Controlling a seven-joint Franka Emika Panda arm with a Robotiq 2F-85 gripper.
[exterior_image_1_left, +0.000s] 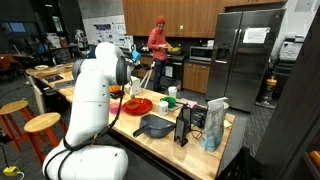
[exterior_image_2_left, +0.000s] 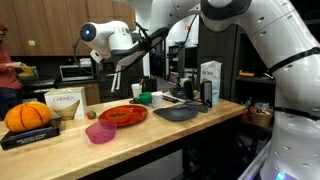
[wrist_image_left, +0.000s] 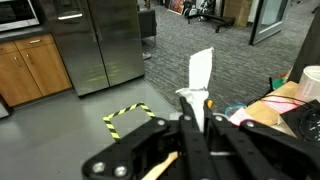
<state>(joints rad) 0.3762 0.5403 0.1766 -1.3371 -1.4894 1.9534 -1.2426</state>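
My gripper (wrist_image_left: 197, 118) is shut on a slim utensil whose white head (wrist_image_left: 201, 70) sticks out past the fingertips. In both exterior views the gripper (exterior_image_2_left: 121, 66) (exterior_image_1_left: 133, 62) hangs high above the wooden counter (exterior_image_2_left: 160, 140), with the utensil's stick (exterior_image_2_left: 117, 84) pointing down toward the red plate (exterior_image_2_left: 124, 115). The plate (exterior_image_1_left: 137, 104) lies below and slightly in front of the gripper. Nothing on the counter touches the utensil.
On the counter stand a pink bowl (exterior_image_2_left: 100, 132), a pumpkin (exterior_image_2_left: 28, 116), a dark pan (exterior_image_2_left: 178, 113), a green cup (exterior_image_2_left: 145, 98) and a tall carton (exterior_image_2_left: 210, 80). A person (exterior_image_1_left: 158, 40) stands behind, near a steel fridge (exterior_image_1_left: 245, 60). Stools (exterior_image_1_left: 40, 124) flank the counter.
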